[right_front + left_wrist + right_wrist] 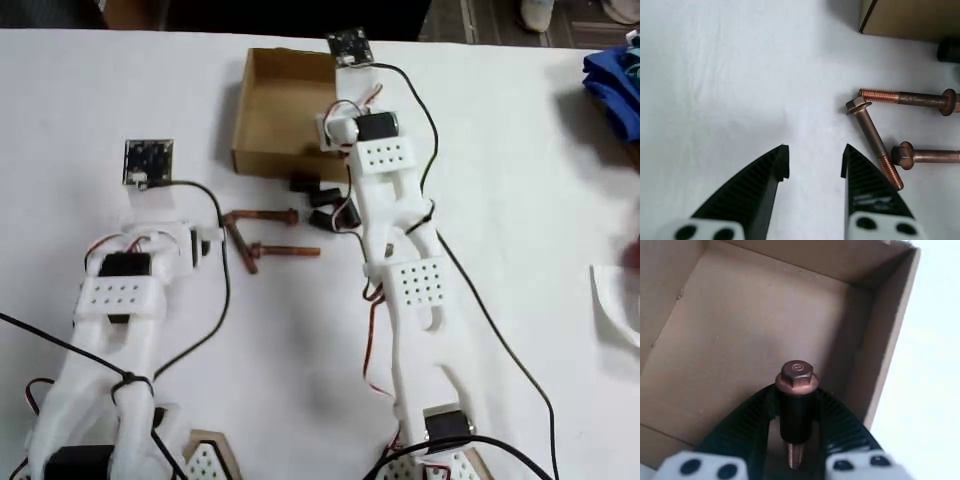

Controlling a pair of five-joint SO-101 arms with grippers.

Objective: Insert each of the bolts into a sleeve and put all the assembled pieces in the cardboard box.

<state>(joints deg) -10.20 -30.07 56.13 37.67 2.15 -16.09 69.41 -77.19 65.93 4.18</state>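
Right tool [796, 402] grips sleeved bolt [796, 376] above cardboard box [735, 335].

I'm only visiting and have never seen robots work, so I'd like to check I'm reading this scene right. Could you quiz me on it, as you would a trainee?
1. Multiple choice: what does the right gripper hold over the cardboard box?
A) a bare sleeve
B) a bolt in a black sleeve
C) nothing

2. True or false: the left gripper has its fingers shut on a bolt.

3. Fill in: the number of loose bolts lying on the table is ____.

Key
1. B.
2. False: its fingers are open and empty, just beside the loose bolts.
3. Three.
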